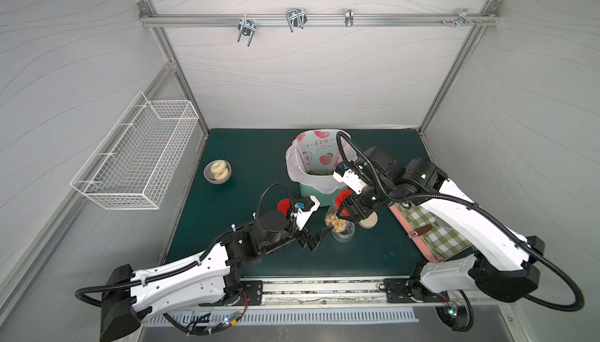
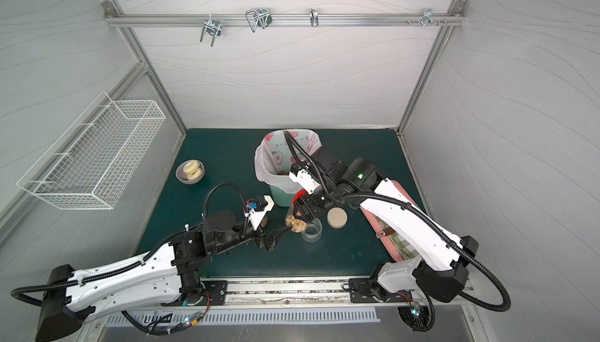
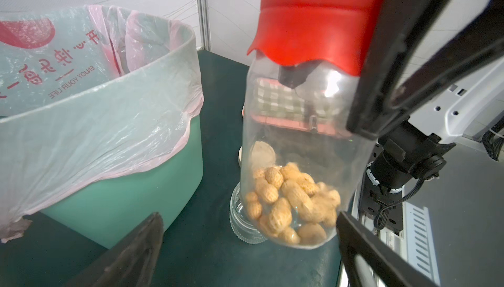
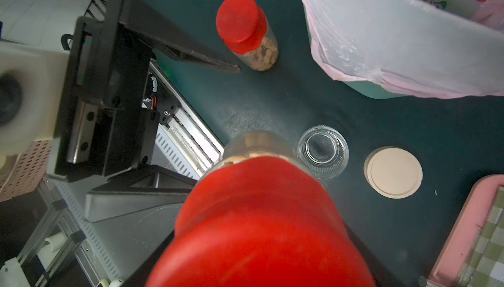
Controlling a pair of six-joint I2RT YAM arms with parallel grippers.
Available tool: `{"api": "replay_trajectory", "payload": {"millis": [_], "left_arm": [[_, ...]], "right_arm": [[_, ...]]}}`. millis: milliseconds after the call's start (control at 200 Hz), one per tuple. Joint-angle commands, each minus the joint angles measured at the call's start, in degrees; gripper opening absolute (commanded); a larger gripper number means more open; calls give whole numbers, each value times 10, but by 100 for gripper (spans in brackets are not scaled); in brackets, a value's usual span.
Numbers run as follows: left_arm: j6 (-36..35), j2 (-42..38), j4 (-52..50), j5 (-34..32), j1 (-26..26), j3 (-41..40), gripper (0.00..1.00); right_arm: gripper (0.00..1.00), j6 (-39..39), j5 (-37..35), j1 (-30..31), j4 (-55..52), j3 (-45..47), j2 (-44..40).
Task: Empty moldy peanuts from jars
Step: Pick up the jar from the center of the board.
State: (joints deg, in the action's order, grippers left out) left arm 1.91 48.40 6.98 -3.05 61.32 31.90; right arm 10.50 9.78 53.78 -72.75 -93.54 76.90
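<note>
1. Bin [image 1: 316,191] above frame centre; empty jar [image 1: 344,235] and beige lid [image 1: 369,221] beside centre — second jar [image 1: 283,206] to the left.
2. Right gripper [image 1: 341,208] clenched on red-lid jar [image 3: 297,135] at frame centre, peanuts [image 3: 291,204] inside.
3. Left gripper [image 1: 319,238] spread wide — grasping nothing.

- Pale grey wall panels [image 1: 308,80] with faint wavy lines enclose the cell on three sides.
- A horizontal aluminium rail [image 1: 324,19] on the rear wall carries metal hooks [image 1: 246,30].
- A white wire basket [image 1: 139,158] hangs on the left-hand wall.
- A dark green mat [image 1: 246,148] covers the tabletop.
</note>
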Motion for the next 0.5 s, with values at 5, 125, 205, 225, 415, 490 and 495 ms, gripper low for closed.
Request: {"api": "replay_trajectory", "payload": {"millis": [5, 125, 205, 225, 415, 490, 495], "left_arm": [[-8, -2, 38, 12, 3, 25, 100], [-5, 7, 42, 23, 3, 30, 100], [-3, 15, 45, 30, 3, 33, 100], [-3, 17, 45, 33, 3, 34, 100], [-1, 34, 42, 37, 3, 43, 100], [-1, 36, 44, 37, 3, 43, 99], [-1, 36, 44, 37, 3, 43, 99]], "right_arm": [[60, -5, 69, 1, 5, -14, -6], [60, 2, 78, 11, 20, -21, 2], [60, 7, 68, 22, 27, -25, 9], [60, 7, 68, 25, 30, -26, 10], [60, 16, 62, 36, 52, -30, 16], [60, 20, 64, 37, 61, -31, 12], [60, 20, 64, 37, 62, -31, 12]]}}
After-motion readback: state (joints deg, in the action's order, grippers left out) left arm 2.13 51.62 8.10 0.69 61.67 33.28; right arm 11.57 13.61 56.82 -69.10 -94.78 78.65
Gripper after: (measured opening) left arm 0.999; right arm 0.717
